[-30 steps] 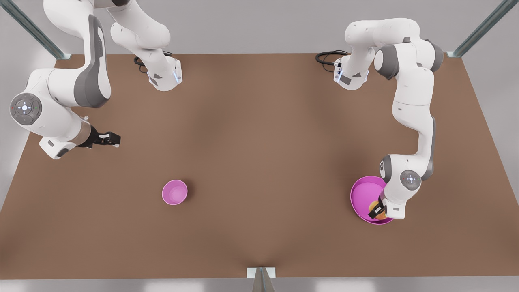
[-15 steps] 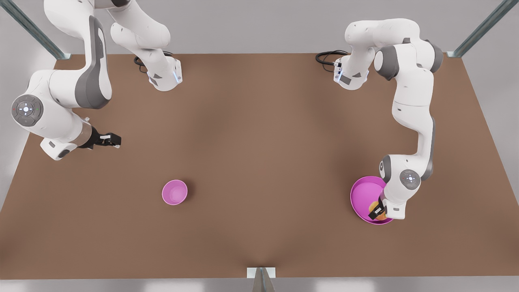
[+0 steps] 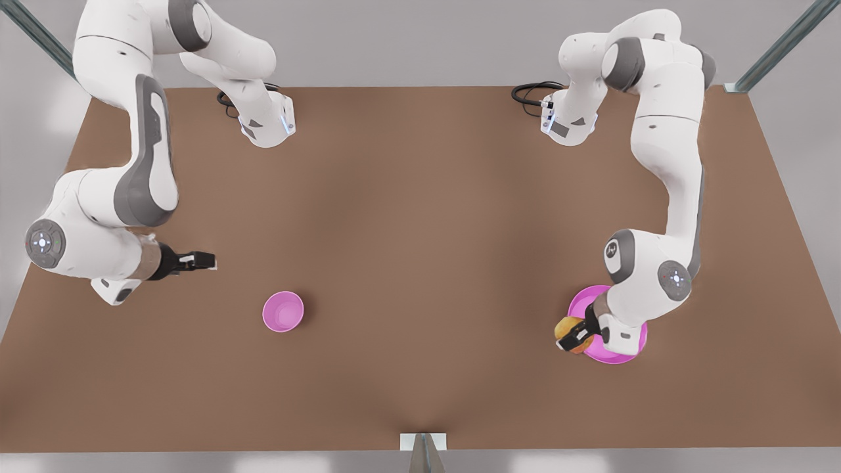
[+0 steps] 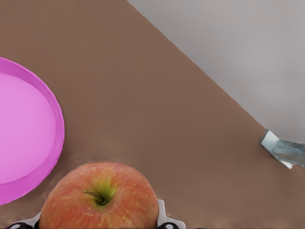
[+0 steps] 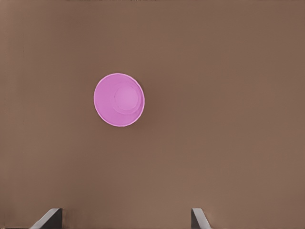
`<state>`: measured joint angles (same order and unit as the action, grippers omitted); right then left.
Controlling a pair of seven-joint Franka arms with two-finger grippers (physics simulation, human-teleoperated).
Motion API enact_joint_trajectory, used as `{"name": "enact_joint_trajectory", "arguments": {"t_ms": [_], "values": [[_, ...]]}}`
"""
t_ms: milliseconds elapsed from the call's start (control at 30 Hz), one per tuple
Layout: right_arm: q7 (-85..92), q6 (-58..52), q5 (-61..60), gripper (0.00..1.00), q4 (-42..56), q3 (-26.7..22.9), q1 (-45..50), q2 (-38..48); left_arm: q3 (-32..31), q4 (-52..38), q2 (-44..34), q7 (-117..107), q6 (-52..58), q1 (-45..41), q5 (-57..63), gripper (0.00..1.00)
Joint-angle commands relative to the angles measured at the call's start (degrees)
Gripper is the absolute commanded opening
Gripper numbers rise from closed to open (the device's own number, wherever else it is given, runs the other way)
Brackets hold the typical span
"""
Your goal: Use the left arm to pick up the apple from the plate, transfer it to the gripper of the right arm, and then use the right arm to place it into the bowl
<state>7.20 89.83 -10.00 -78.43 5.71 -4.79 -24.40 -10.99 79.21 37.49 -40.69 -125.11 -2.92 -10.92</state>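
You are carrying the apple point(image 3: 569, 326) clamped in the left end effector point(image 3: 573, 338) off the plate point(image 3: 621, 351) while the right end effector point(image 3: 197, 261), fingers apart, is waiting beyond the bowl point(image 3: 283, 311); a thin grip on round fruit is risking a drop onto the surface point(image 3: 420, 263)

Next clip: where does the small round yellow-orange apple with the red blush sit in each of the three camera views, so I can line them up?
Front view: the small round yellow-orange apple is in the left gripper, at the front view's left edge of the wide magenta plate.
Left wrist view: the apple sits between the white-tipped fingers, beside the plate.
Right wrist view: no apple; it looks down on the small pink bowl.
Shared landmark: the brown table.
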Motion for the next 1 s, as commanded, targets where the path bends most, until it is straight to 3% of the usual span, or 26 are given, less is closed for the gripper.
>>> {"name": "enact_joint_trajectory", "arguments": {"t_ms": [0,133,267,400,533,667,800,967], "values": [[32.5,-4.0,-15.4,1.00,5.1,0.3,0.0,-6.6,-4.5,-3.5,1.5,-11.8,14.8,-1.1,-3.6,0.95],[55.5,0.0,-28.8,1.00,11.4,7.3,-0.1,-20.0,-9.9,-13.3,8.9,-19.5,14.4,-3.4,-11.0,0.95],[71.5,9.3,-33.2,1.00,11.5,11.9,-0.1,-24.6,-16.2,-18.8,14.9,-21.2,7.8,-3.4,-12.2,0.95],[88.6,17.4,-37.9,1.00,10.9,15.5,-0.1,-26.3,-17.2,-18.8,16.1,-25.8,-14.8,-5.2,-13.2,0.95],[102.2,24.6,-40.3,1.00,10.5,18.1,0.0,-27.3,-17.1,-18.4,16.7,-25.6,-23.1,-7.3,-9.4,0.95],[108.4,35.7,-45.9,1.00,8.4,21.7,0.0,-28.3,-17.1,-18.4,16.6,-25.7,-23.9,-10.0,-7.0,0.95],[109.5,39.7,-48.8,1.00,7.5,23.4,0.0,-28.4,-17.1,-18.6,17.0,-25.8,-24.1,-10.7,-7.0,0.95],[110.2,46.4,-51.7,1.00,7.2,28.6,0.0,-30.4,-17.8,-18.4,18.2,-25.8,-32.7,-11.5,-7.9,0.95]]}}
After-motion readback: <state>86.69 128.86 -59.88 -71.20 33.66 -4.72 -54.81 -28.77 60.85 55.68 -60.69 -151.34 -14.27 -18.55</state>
